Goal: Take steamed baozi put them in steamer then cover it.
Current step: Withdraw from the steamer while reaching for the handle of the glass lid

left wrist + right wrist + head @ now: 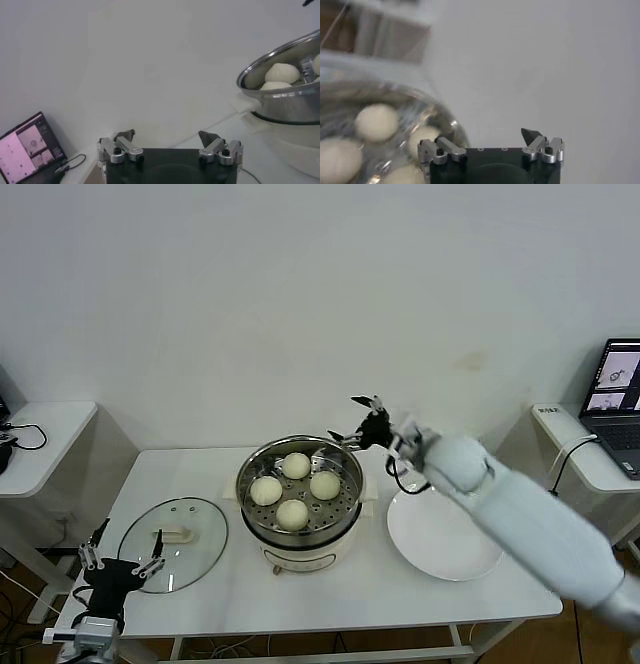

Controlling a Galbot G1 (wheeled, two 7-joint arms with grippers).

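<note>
The steel steamer [300, 529] stands mid-table on its cream base, uncovered. Four cream-white baozi lie on its perforated tray [296, 465] [266, 490] [324, 484]. The glass cover [190, 519] with its cream handle lies flat on the table left of the steamer. My right gripper [356, 422] is open and empty, just above the steamer's back right rim; its wrist view shows the baozi [376, 121] below the gripper [485, 139]. My left gripper [122, 552] is open and empty high above the table, in front of the cover. Its wrist view shows the gripper [167, 137] and the steamer [287, 102] beyond.
A flat white plate [440, 534] lies bare to the right of the steamer, under my right forearm. A laptop [618, 399] sits on a side table at far right. Another side table with cables [30, 434] stands at far left.
</note>
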